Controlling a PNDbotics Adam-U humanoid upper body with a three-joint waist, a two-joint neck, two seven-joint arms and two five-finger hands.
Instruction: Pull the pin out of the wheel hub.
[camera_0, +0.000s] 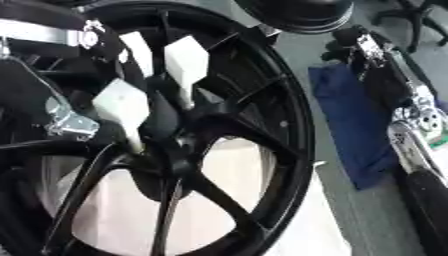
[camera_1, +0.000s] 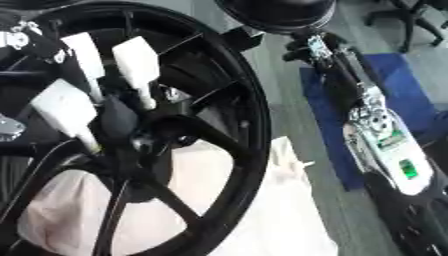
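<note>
Black wheel (camera_0: 219, 150) fills view, hub (camera_0: 175, 145) at centre. Left hand (camera_0: 122, 107), black fingers (camera_0: 186, 62) by the white-headed pins round the hub's middle. Right hand (camera_1: 311, 47) far right, idle, state unclear. Pin likely rigid, smooth: pinch head, pull straight.

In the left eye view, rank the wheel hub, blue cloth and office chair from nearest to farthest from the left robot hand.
1. wheel hub, just below the left robot hand.
2. blue cloth, on the floor, right.
3. office chair, far upper right.
</note>
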